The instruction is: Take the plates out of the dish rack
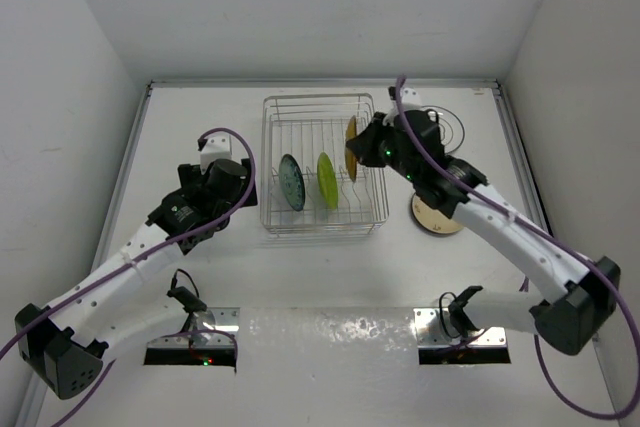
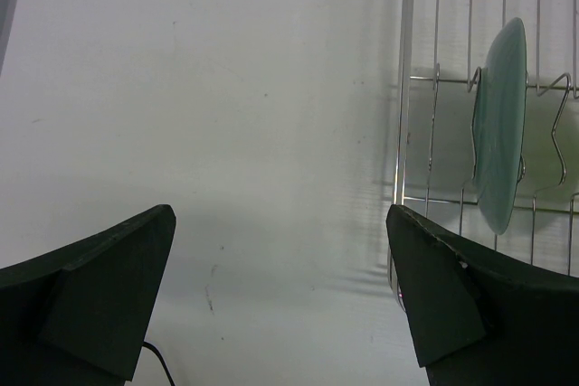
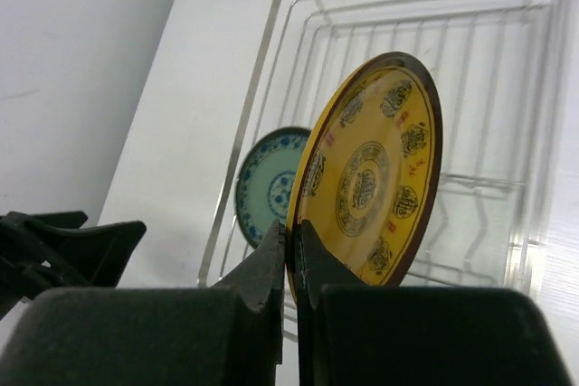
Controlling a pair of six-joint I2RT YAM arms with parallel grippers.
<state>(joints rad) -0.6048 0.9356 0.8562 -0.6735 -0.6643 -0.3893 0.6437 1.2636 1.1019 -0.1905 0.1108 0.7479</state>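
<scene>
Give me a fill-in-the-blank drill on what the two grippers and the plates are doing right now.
1. The right gripper is shut on the rim of the ____ plate.
2. The left gripper is ____ and holds nothing.
3. The lime green plate and the blue-grey plate both stand upright ____ the dish rack.

Missing words: yellow; open; inside

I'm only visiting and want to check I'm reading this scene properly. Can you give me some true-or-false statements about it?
The right tool is clamped on the rim of the yellow patterned plate. True.
The left tool holds a plate. False: it is open and empty, beside the dish rack.
The lime green plate stands on edge in the rack. True.
Every plate is in the rack. False: a tan-rimmed plate lies flat outside it, to its right.
</scene>
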